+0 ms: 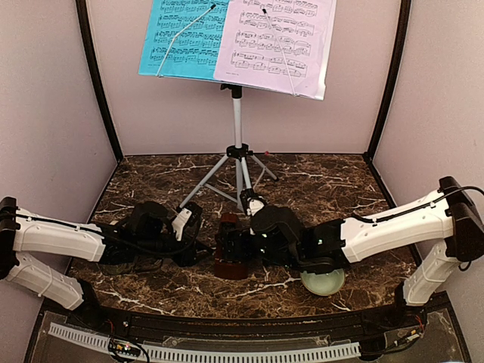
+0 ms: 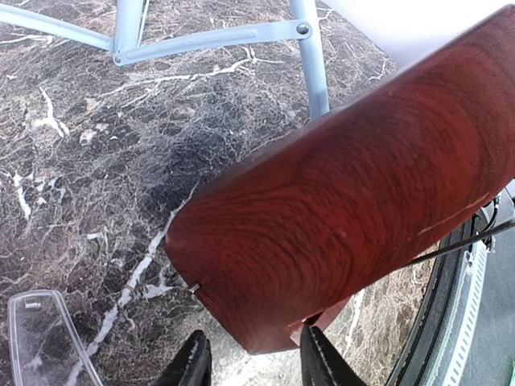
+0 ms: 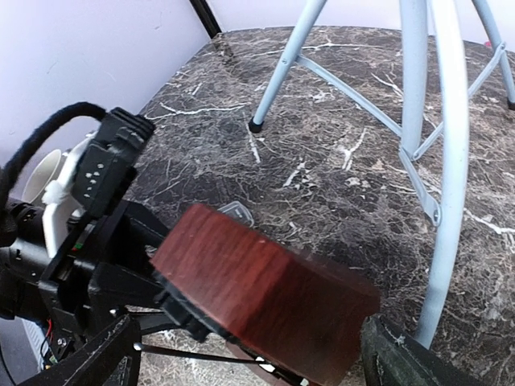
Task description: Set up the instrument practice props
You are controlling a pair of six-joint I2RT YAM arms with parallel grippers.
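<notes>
The metronome [image 1: 229,257] is held tilted, low over the marble table [image 1: 318,189], at 6 o'clock from the feet of the music stand [image 1: 237,113]. The left gripper [image 2: 256,360], at its 9 o'clock, pinches one end, probably to stand it upright. The right gripper [image 3: 241,366], at its 3 o'clock, is wide and grips nothing. The blue sheet [image 1: 181,34] and lilac sheet [image 1: 280,38] already rest on the desk.

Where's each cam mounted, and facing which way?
Top external: above and behind left arm and right arm, both showing, looking forward-down at the music stand.
Left wrist: low over the table, facing the metronome; own fingers show.
Right wrist: low, facing the metronome and left gripper; own fingers show.
Shared: both wrist views see metronome and stand legs.
</notes>
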